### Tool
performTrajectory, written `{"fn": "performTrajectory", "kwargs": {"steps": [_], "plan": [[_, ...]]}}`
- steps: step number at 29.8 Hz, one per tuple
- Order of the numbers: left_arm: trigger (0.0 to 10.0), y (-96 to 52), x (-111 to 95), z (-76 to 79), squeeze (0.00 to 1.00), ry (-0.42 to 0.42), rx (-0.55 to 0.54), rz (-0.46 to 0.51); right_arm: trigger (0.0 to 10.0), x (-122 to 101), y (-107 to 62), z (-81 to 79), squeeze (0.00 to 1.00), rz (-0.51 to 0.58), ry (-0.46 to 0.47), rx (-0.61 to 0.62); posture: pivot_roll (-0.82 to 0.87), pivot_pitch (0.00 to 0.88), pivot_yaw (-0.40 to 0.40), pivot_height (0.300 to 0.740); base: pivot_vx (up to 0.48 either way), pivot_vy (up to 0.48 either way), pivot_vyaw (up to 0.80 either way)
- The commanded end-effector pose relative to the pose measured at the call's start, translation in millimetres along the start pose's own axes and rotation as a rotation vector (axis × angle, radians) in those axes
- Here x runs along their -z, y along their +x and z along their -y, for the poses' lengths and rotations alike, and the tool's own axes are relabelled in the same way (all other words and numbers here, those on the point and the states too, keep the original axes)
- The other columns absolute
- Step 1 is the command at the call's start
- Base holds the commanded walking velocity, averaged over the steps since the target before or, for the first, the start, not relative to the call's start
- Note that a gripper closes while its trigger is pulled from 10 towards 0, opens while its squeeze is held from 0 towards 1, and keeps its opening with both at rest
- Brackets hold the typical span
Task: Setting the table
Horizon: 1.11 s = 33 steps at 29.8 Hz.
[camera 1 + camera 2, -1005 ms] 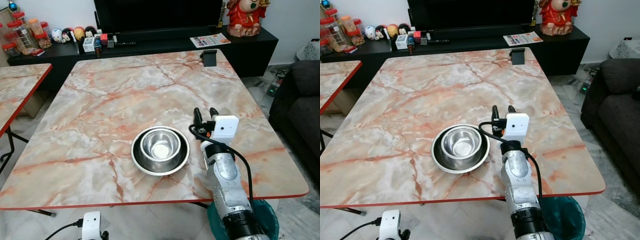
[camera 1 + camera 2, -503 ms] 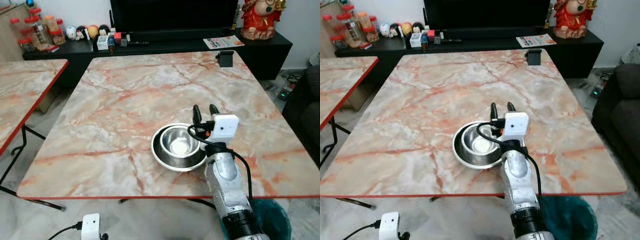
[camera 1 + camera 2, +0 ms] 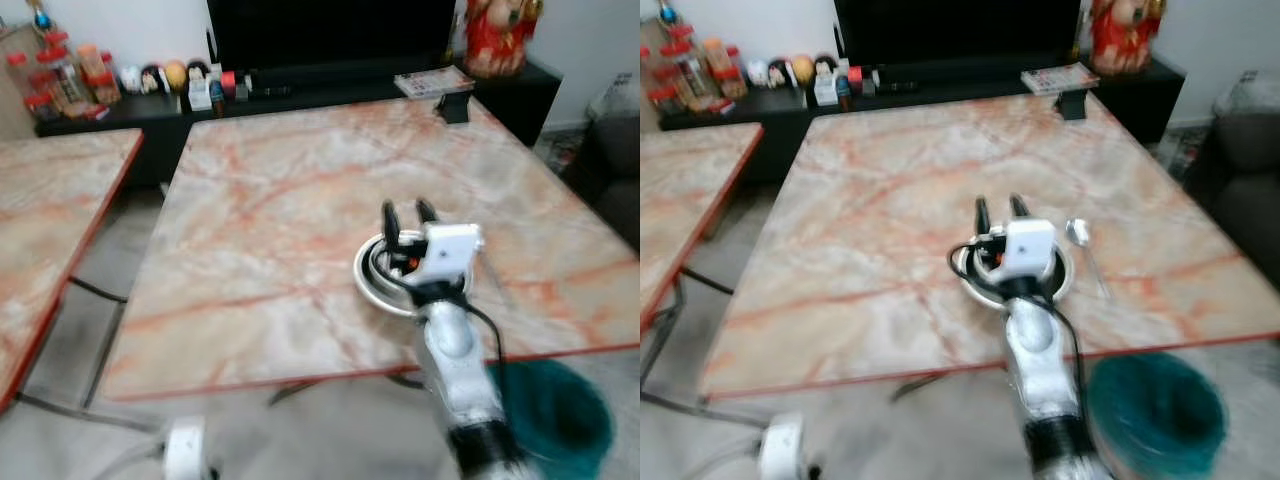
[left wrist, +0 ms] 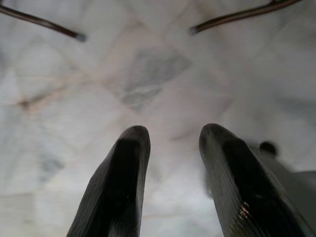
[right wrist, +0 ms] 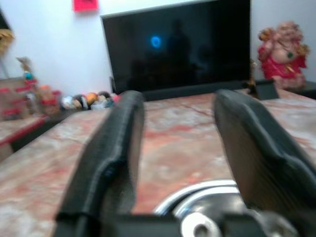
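Stacked steel bowls [image 3: 370,278] sit near the front edge of the marble table [image 3: 280,190], mostly hidden behind my right wrist. My right gripper [image 3: 406,212] is raised just over the bowls' far rim, fingers open and empty; the right wrist view shows the bowl rim [image 5: 197,198] below the spread fingers [image 5: 113,148]. A metal spoon [image 3: 1081,238] lies on the table just right of the bowls. My left gripper [image 4: 174,131] hangs low over the tiled floor, open, holding nothing. The head views are blurred.
A second marble table [image 3: 50,200] stands at the left. A teal bin [image 3: 552,405] sits under the front right corner. A dark sofa [image 3: 1250,190] is at the right. Behind are a black TV stand [image 3: 300,95] and a small black stand [image 3: 455,105].
The camera has shifted and blurred; the table sits farther off and the left table shows more. A spoon now shows right of the bowls. My right gripper stays open above the bowls.
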<state>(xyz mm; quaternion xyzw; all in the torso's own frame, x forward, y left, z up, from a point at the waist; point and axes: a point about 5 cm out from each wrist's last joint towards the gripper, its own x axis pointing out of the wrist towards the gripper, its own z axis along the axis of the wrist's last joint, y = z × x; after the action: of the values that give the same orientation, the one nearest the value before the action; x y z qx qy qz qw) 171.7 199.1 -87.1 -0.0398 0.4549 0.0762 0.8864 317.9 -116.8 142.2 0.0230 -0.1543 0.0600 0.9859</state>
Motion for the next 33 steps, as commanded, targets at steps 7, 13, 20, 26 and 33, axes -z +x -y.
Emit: {"fn": "performTrajectory", "kwargs": {"steps": [7,13,20,26,33], "plan": [[10.0,0.4,-4,-4.5,0.0,0.015,-0.007,0.008,10.0,-4,0.4,-9.4,0.0,0.026,-0.011,-0.049,-0.05,0.005,0.087,0.74,0.0,0.46,0.0],[10.0,0.4,-3,-3.0,0.0,0.018,-0.003,0.006,10.0,-2,-2.5,-10.8,0.0,0.018,-0.011,-0.064,-0.05,0.002,0.081,0.74,0.0,0.461,0.0],[10.0,-0.2,0,-3.7,0.0,0.017,-0.005,0.001,10.0,33,-21.5,-5.7,0.0,-0.128,-0.039,-0.067,-0.03,0.0,0.068,0.74,0.0,0.46,0.0],[10.0,-0.6,1,-5.0,0.0,0.012,-0.01,0.0,10.0,58,-44.3,0.9,0.0,-0.23,-0.084,-0.088,-0.03,0.0,0.066,0.74,0.0,0.462,0.0],[10.0,-0.6,0,-6.1,0.0,0.016,-0.012,0.0,10.0,70,-59.3,8.7,0.0,-0.283,-0.107,-0.079,-0.03,0.0,0.063,0.74,0.0,0.459,0.0]]}}
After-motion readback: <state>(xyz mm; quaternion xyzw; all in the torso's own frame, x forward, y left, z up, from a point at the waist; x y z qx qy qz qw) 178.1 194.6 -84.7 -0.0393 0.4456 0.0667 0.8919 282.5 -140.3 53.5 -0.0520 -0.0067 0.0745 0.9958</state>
